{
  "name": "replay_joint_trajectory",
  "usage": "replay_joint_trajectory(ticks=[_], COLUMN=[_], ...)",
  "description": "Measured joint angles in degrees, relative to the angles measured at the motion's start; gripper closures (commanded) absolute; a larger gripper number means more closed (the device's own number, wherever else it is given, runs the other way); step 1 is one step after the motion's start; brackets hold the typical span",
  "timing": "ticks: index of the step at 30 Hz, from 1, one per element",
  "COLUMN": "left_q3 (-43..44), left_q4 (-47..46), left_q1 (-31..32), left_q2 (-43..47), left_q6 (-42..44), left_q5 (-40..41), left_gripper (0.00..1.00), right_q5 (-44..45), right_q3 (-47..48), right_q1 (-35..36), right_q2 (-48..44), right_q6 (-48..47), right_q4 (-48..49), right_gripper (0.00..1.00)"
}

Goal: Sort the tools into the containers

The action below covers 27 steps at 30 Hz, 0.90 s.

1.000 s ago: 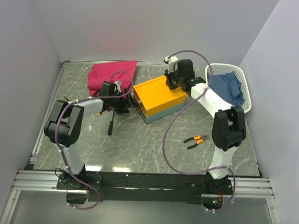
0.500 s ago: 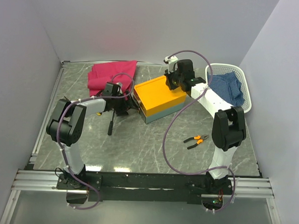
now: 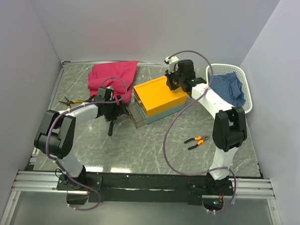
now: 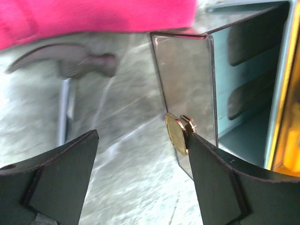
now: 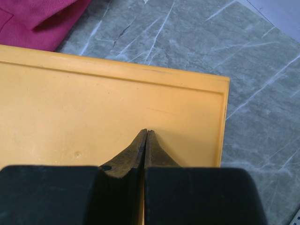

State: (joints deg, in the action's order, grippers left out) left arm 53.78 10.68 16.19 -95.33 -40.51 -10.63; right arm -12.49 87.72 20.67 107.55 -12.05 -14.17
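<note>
Toolbox (image 3: 158,95) drawer (image 4: 187,84) open mid-frame, no tool seen inside; hammer (image 3: 110,126) and pliers (image 3: 195,140) loose on table (image 3: 148,150); left gripper (image 4: 140,136) released, right gripper (image 5: 146,138) clenched on nothing.

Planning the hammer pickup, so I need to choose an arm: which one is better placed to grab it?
Left. The left pincer is open at the drawer front, and the hammer lies just beside it. The right pincer is shut, down on the toolbox lid, on the far side from the hammer.
</note>
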Motion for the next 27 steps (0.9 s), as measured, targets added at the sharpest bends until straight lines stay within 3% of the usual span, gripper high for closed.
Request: replay_joint_trajectory(ticks=[17,23,27], left_q3=[-8.63,-1.46,4.98], left_q4=[1.25,5.33,6.64], left_q1=[-7.69,-7.96,-8.28], left_q2=[9.81,12.98,16.76], left_q6=[3.02,9.03,18.6], left_q5=[-1.14,-3.26,-2.93], left_gripper=[0.14,0.15,0.14], right_q5=[0.0,0.04,0.2], right_q3=[0.0,0.02,0.09], right_q1=[0.0,0.0,0.04], right_q2=[0.0,0.0,0.0], right_q6=[0.22,0.2,0.2], right_q4=[0.02,0.02,-0.02], right_gripper=[1.0,1.0,1.0])
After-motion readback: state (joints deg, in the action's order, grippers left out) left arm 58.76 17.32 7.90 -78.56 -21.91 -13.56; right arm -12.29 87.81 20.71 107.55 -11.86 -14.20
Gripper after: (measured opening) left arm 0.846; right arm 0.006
